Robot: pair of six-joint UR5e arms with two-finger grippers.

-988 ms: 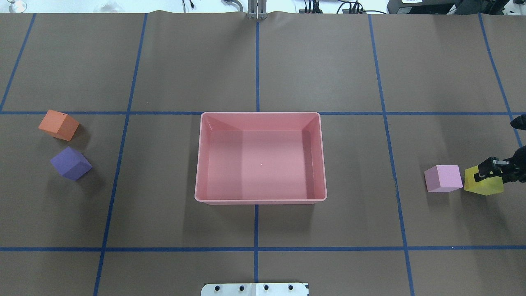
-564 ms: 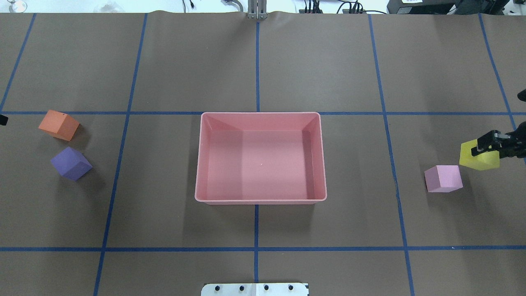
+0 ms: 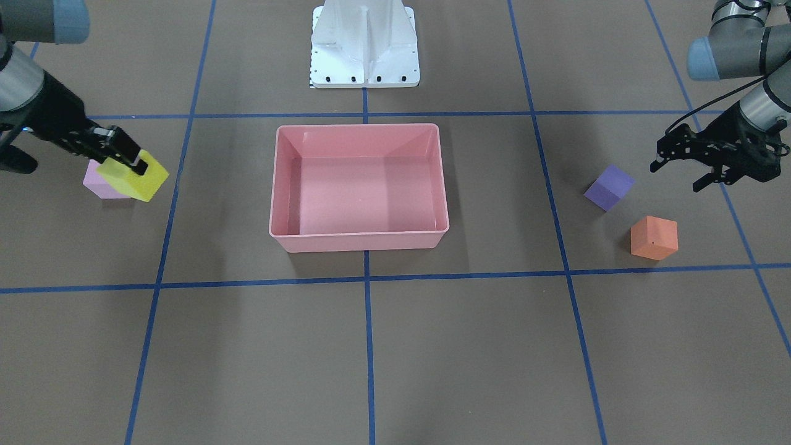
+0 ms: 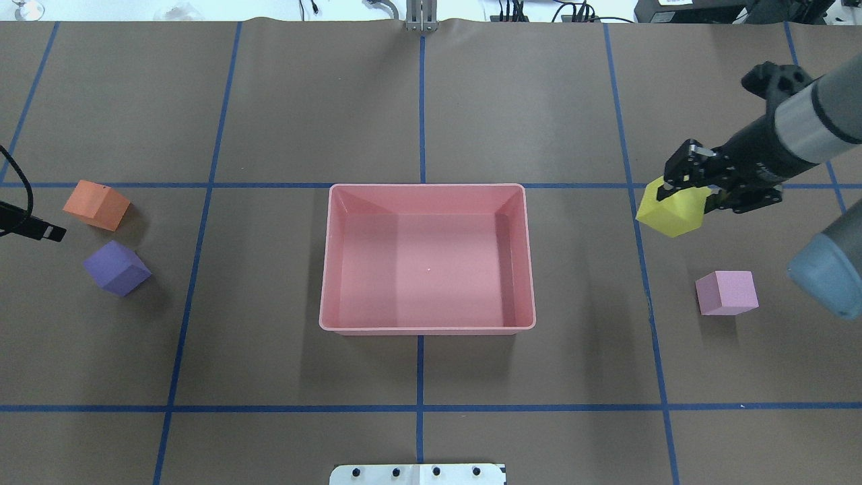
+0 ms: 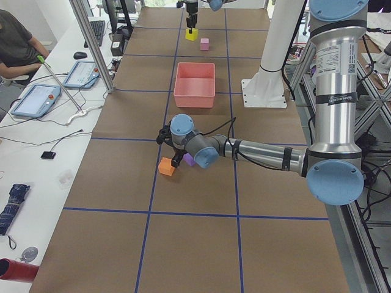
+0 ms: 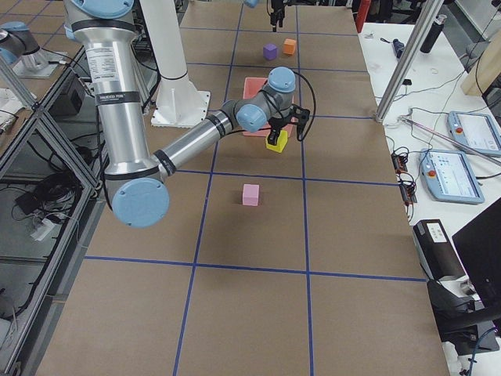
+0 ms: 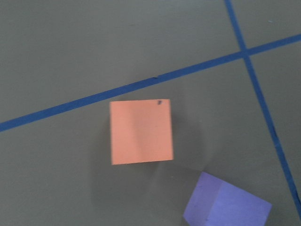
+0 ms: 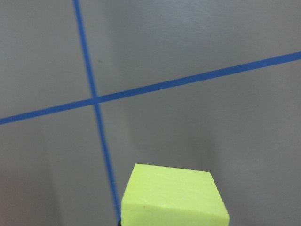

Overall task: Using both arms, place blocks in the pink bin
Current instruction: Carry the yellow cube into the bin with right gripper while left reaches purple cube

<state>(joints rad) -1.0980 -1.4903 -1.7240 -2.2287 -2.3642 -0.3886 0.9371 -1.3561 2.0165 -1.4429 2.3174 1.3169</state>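
- The yellow block (image 4: 670, 214) hangs clear of the table, clamped in the right gripper (image 4: 687, 190). The pink bin (image 4: 425, 185) lies in the middle, between the two arms.
- The bin holds nothing.
- The light pink block (image 4: 726, 292) rests on the table, apart from the bin.
- The left gripper (image 3: 676, 176) hovers with its jaws spread and empty beside the purple block (image 3: 609, 186) and the orange block (image 3: 654, 237) — its wrist view centres on the orange one.

four blocks (image 4: 96, 204) (image 4: 116, 268) (image 4: 726, 292) (image 4: 670, 214), one pink bin (image 4: 427, 185), two arms (image 3: 761, 102) (image 3: 34, 102)

light pink block (image 3: 94, 185): half hidden behind yellow block (image 3: 141, 183) | purple block (image 7: 226, 205): cropped by left wrist view's bottom edge
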